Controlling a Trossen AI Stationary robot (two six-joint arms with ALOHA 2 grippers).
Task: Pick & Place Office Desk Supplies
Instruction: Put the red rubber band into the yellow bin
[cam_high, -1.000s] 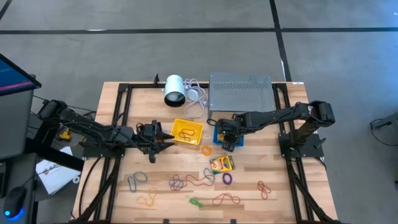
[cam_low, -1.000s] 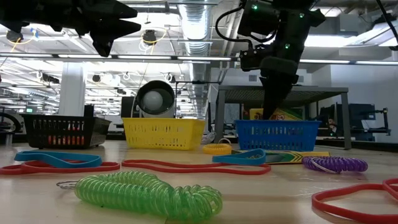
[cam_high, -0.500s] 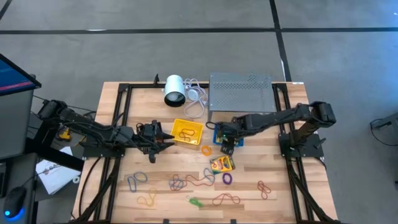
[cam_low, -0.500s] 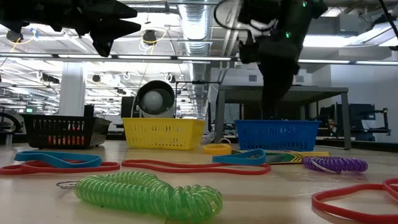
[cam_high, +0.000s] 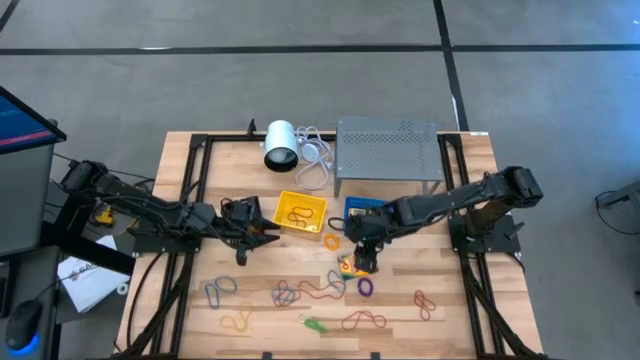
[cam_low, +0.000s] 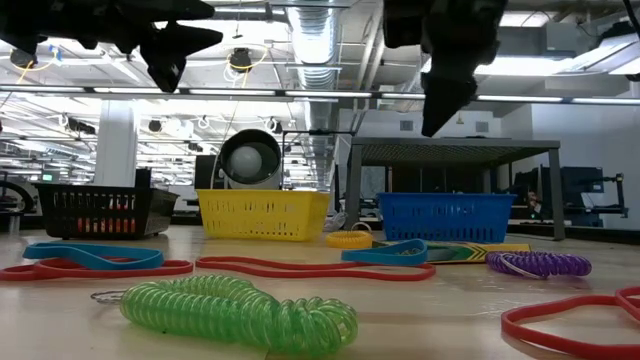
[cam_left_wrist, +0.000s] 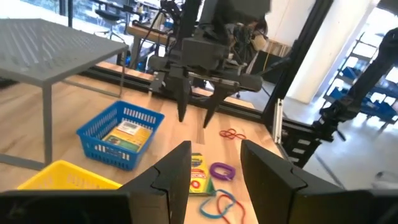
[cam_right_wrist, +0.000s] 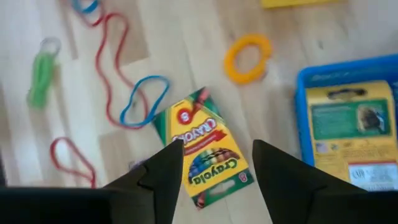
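Observation:
A yellow-and-green crayon box (cam_high: 355, 264) (cam_right_wrist: 206, 157) lies flat on the table. My right gripper (cam_high: 366, 254) (cam_right_wrist: 217, 180) hovers open above it, its fingers on either side and clear of it. A second crayon box (cam_right_wrist: 350, 134) lies inside the blue basket (cam_high: 352, 208). Coloured rubber bands (cam_high: 302, 291), a yellow ring (cam_high: 331, 241), a purple coil (cam_high: 365, 287) and a green coil (cam_low: 238, 312) lie scattered on the wood. My left gripper (cam_high: 262, 233) (cam_left_wrist: 214, 167) waits open and high beside the yellow basket (cam_high: 301, 211).
The grey perforated rack (cam_high: 388, 148) and the white cylinder (cam_high: 281, 144) with its cable stand at the table's far side. A black basket (cam_low: 95, 210) sits left of the yellow one. Bare wood lies near the right edge (cam_high: 460, 270).
My right gripper has risen out of the blue basket and moved toward the table's near edge, and it now hangs over the crayon box on the table. The crayon box that stood above the basket's rim has sunk out of sight in the low view.

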